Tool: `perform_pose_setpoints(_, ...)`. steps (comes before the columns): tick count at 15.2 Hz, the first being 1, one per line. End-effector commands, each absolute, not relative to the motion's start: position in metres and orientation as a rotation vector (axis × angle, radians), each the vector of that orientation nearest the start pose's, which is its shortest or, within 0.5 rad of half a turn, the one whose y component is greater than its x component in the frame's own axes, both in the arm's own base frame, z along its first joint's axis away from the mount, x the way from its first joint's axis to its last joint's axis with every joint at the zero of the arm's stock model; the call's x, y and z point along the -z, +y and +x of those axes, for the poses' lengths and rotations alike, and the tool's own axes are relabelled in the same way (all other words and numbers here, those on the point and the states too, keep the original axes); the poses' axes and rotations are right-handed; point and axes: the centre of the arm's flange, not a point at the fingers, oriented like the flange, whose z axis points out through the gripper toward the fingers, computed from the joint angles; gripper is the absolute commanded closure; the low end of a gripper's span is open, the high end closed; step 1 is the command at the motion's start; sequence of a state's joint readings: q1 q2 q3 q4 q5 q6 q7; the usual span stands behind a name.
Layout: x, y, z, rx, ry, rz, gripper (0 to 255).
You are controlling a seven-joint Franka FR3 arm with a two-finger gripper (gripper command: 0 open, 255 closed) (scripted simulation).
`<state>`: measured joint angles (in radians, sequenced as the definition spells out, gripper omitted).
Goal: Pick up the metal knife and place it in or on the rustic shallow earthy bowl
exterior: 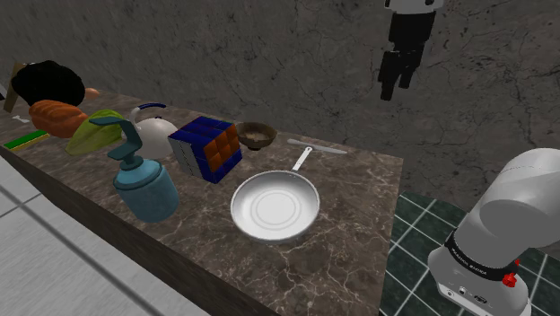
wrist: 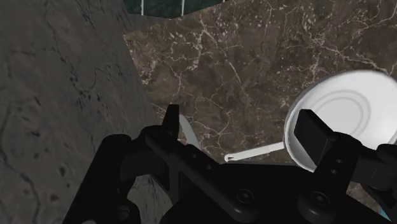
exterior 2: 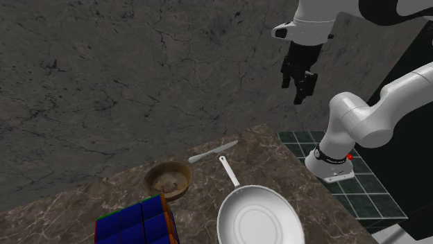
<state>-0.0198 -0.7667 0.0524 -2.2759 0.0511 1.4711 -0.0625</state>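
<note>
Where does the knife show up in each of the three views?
Shoulder view: the knife lies near the counter's far edge, just beyond the pan's handle.
Second exterior view: the knife lies right of the brown bowl, above the pan's handle.
Wrist view: the knife is a pale sliver partly hidden by the gripper.
Shared landmark: the white pan, whose handle points towards the knife.
</note>
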Motion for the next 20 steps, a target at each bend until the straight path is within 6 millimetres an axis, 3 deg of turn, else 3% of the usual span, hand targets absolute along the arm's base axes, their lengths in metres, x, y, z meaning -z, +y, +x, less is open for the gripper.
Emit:
perform_pose_setpoints(1,-0.613,0.022,0.302,-0.060,-0.131,-3.123,0)
perform_pose_setpoints(20,-0.430,0.017,0.447,0.224,-0.437,-3.106,0)
